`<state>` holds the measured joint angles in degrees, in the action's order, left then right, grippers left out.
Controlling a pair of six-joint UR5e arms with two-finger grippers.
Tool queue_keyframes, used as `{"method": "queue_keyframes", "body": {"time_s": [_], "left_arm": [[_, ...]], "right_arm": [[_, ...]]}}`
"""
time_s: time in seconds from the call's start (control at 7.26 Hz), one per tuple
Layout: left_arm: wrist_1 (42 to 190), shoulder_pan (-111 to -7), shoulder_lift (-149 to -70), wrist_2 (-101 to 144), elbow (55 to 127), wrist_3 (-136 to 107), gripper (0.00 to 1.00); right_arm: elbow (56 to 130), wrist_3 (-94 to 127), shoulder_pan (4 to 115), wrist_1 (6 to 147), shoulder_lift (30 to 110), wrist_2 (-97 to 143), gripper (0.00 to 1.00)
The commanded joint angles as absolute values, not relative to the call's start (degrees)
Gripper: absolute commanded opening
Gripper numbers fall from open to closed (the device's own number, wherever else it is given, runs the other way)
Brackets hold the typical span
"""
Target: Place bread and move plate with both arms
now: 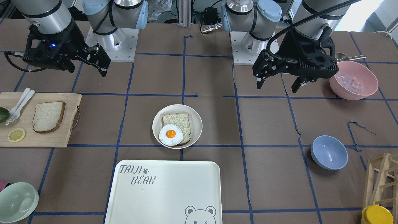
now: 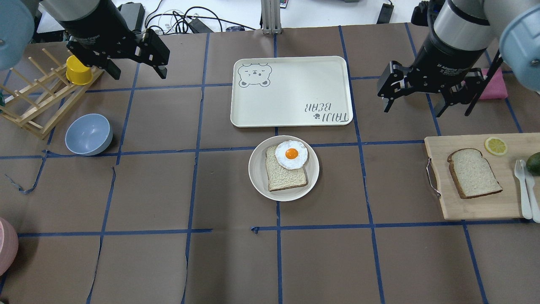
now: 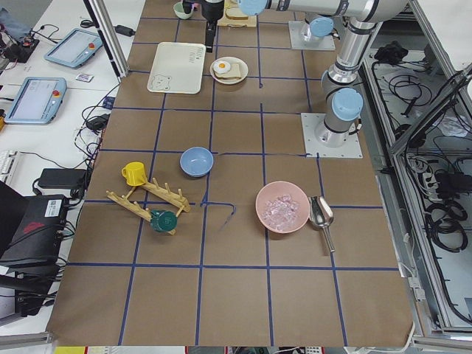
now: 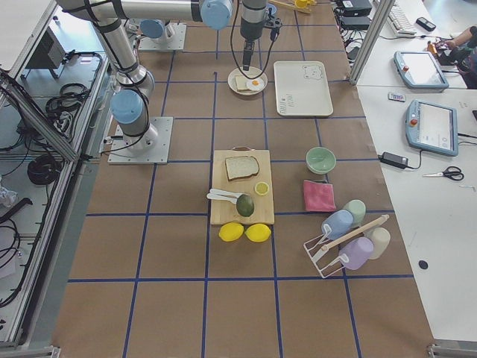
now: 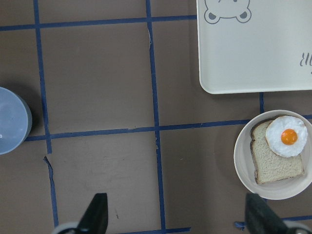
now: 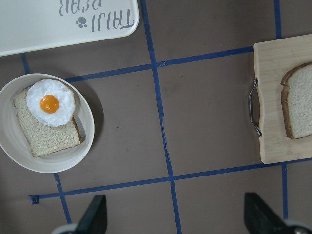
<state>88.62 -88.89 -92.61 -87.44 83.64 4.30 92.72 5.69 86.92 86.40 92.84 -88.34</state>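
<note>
The bread (image 2: 474,173), a dark-crusted slice with a rounded top, lies flat on a wooden cutting board (image 2: 476,207) at the table's right; it also shows in the front view (image 1: 48,116) and the right wrist view (image 6: 300,100). The round cream plate (image 2: 257,177) sits mid-table and holds a squarer slice with a fried egg (image 2: 291,153) on it. The plate also shows in the front view (image 1: 196,124) and the left wrist view (image 5: 242,165). My left gripper (image 2: 138,75) is open and empty, high over the table's left. My right gripper (image 2: 413,109) is open and empty, high between plate and board.
The white bear-print tray (image 2: 291,90) lies just beyond the plate. A blue bowl (image 2: 88,134), a wooden rack (image 2: 33,97) and a yellow cup (image 2: 79,69) stand at the left. A pink bowl (image 1: 354,80) sits near the left arm's base. A pink cloth (image 2: 493,84) and a green bowl (image 1: 17,202) are on the right.
</note>
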Motion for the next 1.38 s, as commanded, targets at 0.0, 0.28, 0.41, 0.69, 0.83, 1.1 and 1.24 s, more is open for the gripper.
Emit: {"method": "queue_keyframes", "body": {"time_s": [0.0,0.28,0.41,0.69,0.83,1.1,1.24], "left_arm": [[88.6,-88.9,-92.5,-87.4,83.8,4.3,1.00],[88.6,-88.9,-92.4,-87.4,83.8,4.3,1.00],[88.6,-88.9,-92.4,-87.4,83.8,4.3,1.00],[88.6,-88.9,-92.4,-87.4,83.8,4.3,1.00],[88.6,-88.9,-92.4,-87.3,83.8,4.3,1.00],[88.6,-88.9,-92.4,-87.4,83.8,4.3,1.00],[88.6,-88.9,-92.4,-87.4,83.8,4.3,1.00]], "right_arm": [[92.8,5.7,86.9,86.2,92.7,-88.3,1.00],[92.8,5.9,86.7,86.0,92.1,-89.6,1.00],[92.8,5.9,86.7,86.2,92.1,-89.6,1.00],[92.8,6.0,86.2,86.7,91.8,-89.6,1.00],[92.9,5.9,85.3,86.8,90.6,-89.7,1.00],[93.1,4.9,80.4,86.1,89.5,-91.7,1.00],[93.3,2.5,78.0,86.2,89.3,-93.5,1.00]]}}
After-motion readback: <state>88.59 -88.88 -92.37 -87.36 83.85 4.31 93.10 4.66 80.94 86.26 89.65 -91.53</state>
